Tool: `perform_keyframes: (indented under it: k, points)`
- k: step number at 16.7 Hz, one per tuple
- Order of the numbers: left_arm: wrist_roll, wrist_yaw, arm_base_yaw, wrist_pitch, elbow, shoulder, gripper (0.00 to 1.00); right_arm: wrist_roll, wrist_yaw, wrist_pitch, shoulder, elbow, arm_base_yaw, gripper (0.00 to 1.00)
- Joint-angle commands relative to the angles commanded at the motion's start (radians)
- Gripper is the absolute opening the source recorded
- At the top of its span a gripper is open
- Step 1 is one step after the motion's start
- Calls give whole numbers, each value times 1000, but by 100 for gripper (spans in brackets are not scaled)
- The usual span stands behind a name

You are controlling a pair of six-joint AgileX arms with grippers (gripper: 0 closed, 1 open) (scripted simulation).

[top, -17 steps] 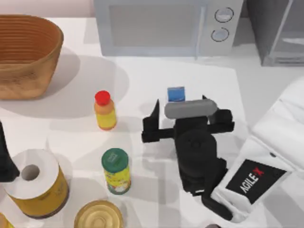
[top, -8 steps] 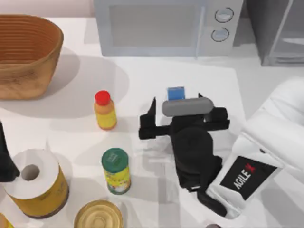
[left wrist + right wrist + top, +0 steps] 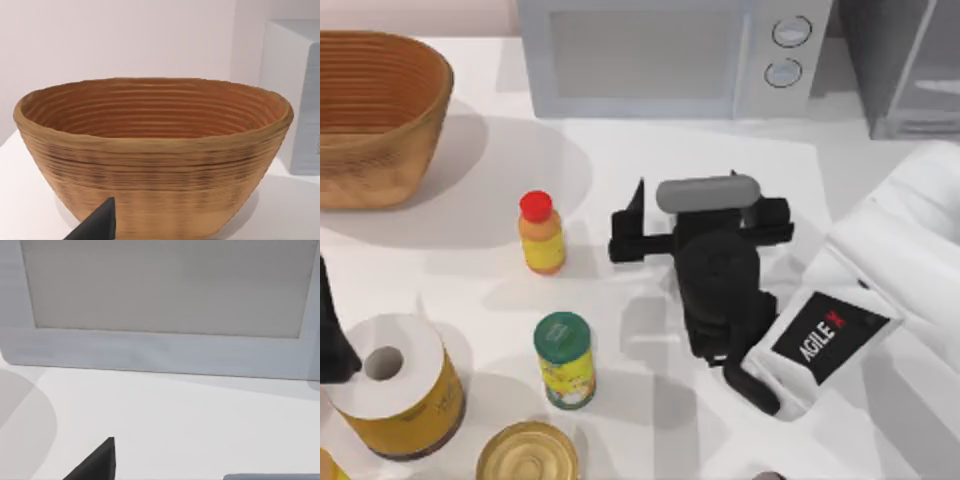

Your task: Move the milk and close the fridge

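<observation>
The fridge (image 3: 905, 60) stands at the table's far right corner, cut off by the top view's upper and right edges. It is a grey, box-shaped cabinet, upright, its darker grey side wall facing the table's middle. Its door (image 3: 932, 85) is a translucent panel in a pale grey frame. One frame bar runs at a slant down across the cabinet and a lower bar lies along its near edge, so the door seems to be swung out rather than flush, though how far is unclear.
</observation>
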Motion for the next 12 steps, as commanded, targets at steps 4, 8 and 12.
perform_keyframes:
  k: [4,8,12]
  points:
    - [0,0,0,0,0,0,100,0,0,0,0,0,0,85]
    - [0,0,0,0,0,0,100,0,0,0,0,0,0,55]
    - [0,0,0,0,0,0,100,0,0,0,0,0,0,25]
